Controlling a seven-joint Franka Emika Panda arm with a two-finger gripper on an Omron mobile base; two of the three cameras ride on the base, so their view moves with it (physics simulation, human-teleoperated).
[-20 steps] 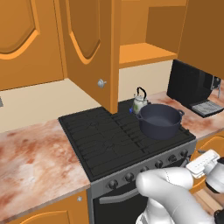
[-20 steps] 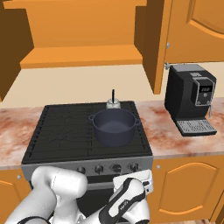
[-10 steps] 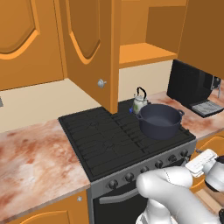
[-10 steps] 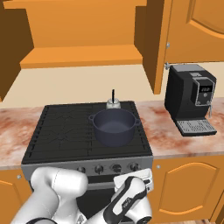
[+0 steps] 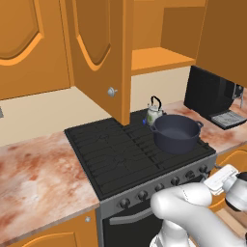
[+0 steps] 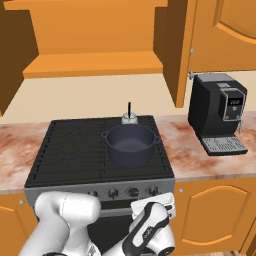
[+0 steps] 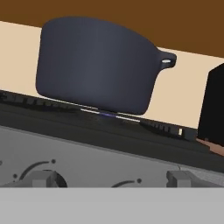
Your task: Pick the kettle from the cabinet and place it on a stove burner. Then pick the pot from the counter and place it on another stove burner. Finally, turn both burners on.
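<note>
From the left base view I see the pot (image 5: 176,133) on the front right burner, the kettle (image 5: 154,112) just behind it. The right base view shows my hand low before the range knobs (image 6: 122,192). Through the hand view the pot (image 7: 97,65) sits above the knobs (image 7: 41,178); I take the jaws as spread wide, holding nothing.
</note>
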